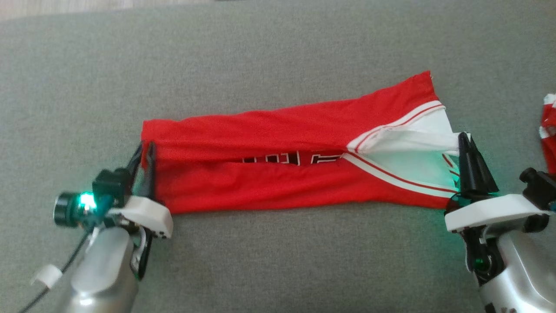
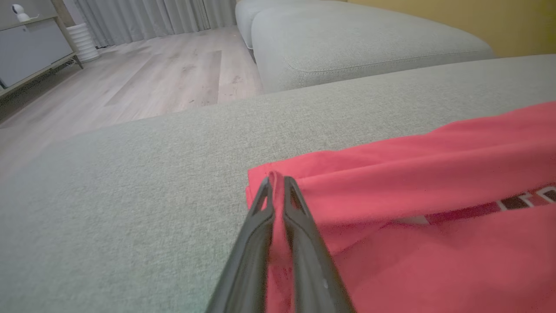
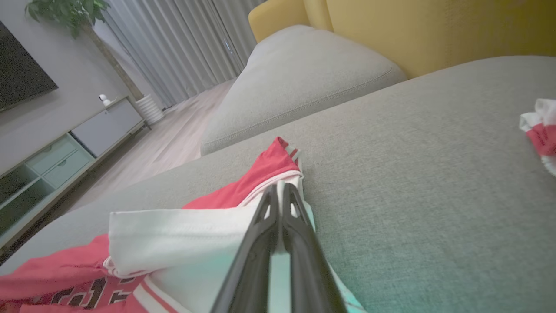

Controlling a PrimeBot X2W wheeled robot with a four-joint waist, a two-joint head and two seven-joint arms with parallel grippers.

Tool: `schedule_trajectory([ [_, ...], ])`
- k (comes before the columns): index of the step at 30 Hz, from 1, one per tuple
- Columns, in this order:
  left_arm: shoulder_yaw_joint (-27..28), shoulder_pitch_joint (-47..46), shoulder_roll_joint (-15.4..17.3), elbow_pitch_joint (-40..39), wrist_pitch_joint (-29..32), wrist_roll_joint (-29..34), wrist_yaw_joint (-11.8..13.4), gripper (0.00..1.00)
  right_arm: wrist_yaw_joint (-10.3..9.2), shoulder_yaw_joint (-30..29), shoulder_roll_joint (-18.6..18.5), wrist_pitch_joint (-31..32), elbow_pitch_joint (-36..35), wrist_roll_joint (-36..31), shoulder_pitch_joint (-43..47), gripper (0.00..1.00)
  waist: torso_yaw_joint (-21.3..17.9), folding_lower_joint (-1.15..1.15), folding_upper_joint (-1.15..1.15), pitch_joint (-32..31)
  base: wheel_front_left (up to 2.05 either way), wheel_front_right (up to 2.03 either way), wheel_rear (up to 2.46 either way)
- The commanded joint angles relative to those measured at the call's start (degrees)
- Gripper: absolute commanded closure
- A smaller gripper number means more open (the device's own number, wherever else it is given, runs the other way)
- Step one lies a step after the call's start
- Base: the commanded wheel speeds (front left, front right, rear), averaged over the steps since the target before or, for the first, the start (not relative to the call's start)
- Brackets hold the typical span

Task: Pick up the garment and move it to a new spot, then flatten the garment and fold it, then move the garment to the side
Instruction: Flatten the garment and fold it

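The garment lies as a long red band folded lengthwise across the grey sofa seat, white striped panels at its right end, dark lettering in the middle slit. At its left end my left gripper is shut on a pinch of red cloth; the left wrist view has red fabric bunched between that gripper's tips. My right gripper is shut on the white panel's edge, a white fold drawn up to it. The right wrist view has that gripper closed over the white cloth.
Another red-and-white cloth lies at the seat's right edge, beyond my right gripper, also visible as a crumpled piece. A second grey cushion and a yellow backrest stand behind. Wood floor and a low cabinet lie off the far side.
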Motion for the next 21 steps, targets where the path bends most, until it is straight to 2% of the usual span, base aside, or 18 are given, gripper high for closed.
schedule_trajectory([
  [1,3.39,0.67,0.81,-1.50,-0.30,0.83,1.71,0.00,-0.04,-0.50,0.56,-0.23,-1.35,-0.94,-0.25,0.00,-0.26,0.01,0.00,-1.36,0.00,0.00,0.00],
  [5,6.80,4.82,-0.88,-4.83,-0.30,1.35,4.72,0.00,-0.04,-3.33,3.10,-0.65,-0.02,-5.31,-0.21,0.00,-0.24,0.01,0.00,-3.25,0.00,0.00,0.00],
  [9,10.82,10.05,-3.43,-10.58,-0.30,1.71,6.16,0.00,-0.04,-5.71,5.58,-0.85,1.39,-11.74,0.56,0.00,0.25,0.01,0.00,-5.21,0.00,0.00,0.00],
  [15,13.47,17.59,-6.97,-17.26,-0.30,4.76,5.81,0.00,-0.04,-8.29,8.31,-0.89,2.40,-18.66,3.14,0.00,0.58,0.01,0.00,-8.14,0.00,0.00,0.00],
  [21,14.06,23.63,-9.39,-22.50,-0.30,7.00,4.84,0.00,-0.04,-9.61,9.69,-0.90,3.96,-20.74,4.33,0.00,0.55,0.01,0.00,-9.83,0.00,0.00,0.00],
])
